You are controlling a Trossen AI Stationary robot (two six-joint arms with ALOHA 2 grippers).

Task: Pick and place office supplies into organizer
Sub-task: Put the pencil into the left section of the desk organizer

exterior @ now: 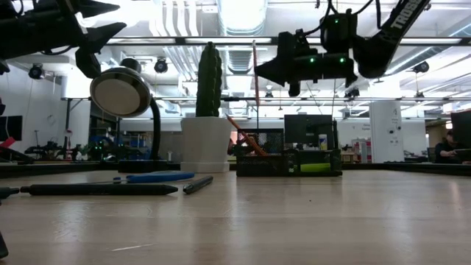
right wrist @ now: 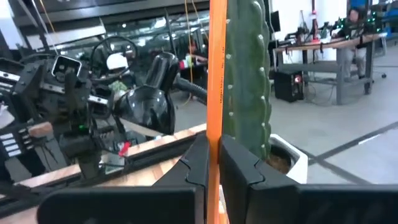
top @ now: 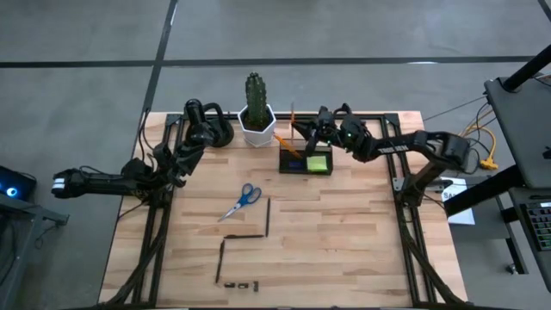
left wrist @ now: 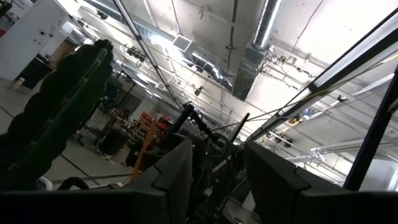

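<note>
1 orange pencil (right wrist: 217,74) clamped upright in right gripper (right wrist: 213,163) above organizer (top: 306,160).

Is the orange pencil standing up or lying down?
Standing up. The right gripper is shut on the orange pencil, holding it upright above the organizer.

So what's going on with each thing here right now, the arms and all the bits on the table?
Right gripper: shut on an orange pencil, held upright above the organizer.
Left gripper: open, empty, raised at the table's left.
Organizer: holds a lime-green sticky-note pad and a leaning pencil.
Scissors: flat on the table.
Dark pens: lying loose on the table.
Cactus pot: upright.
</note>
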